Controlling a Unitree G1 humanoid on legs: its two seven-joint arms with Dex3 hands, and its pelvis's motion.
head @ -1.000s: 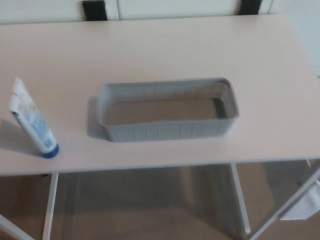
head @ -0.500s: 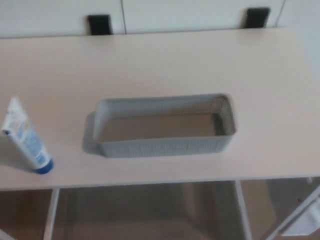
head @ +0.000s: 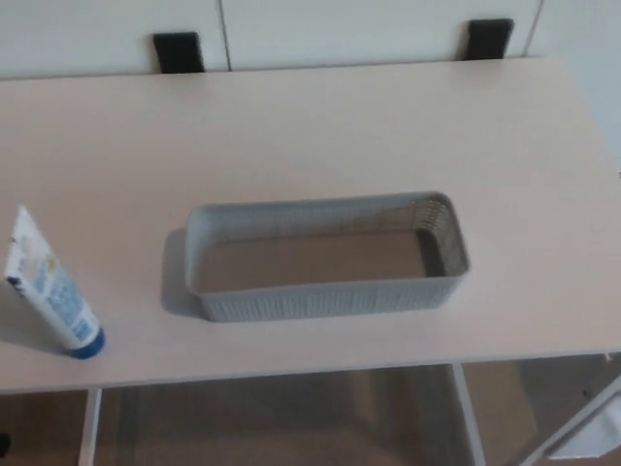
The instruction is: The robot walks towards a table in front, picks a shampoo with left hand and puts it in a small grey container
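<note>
Your head view has shifted since a moment ago, and so has your left hand; nothing on the counter [head: 388, 126] has moved. At the near left edge the shampoo tube [head: 50, 286] stands on its blue cap, tilted. It is well apart from the grey container [head: 320, 299], which sits mid-counter to its right. Neither hand shows, so you cannot tell whether the fingers are spread or closed.

The desk [head: 340, 126] is a pale pinkish cream all over. The container [head: 320, 303] is grey, and its sides have a pattern of tiny lines, like a weave. The shampoo [head: 49, 291] is white with light blue marks and a dark blue cap [head: 85, 345]. The blocks [head: 178, 50] past the desk are black, and the wall [head: 340, 19] is white.
</note>
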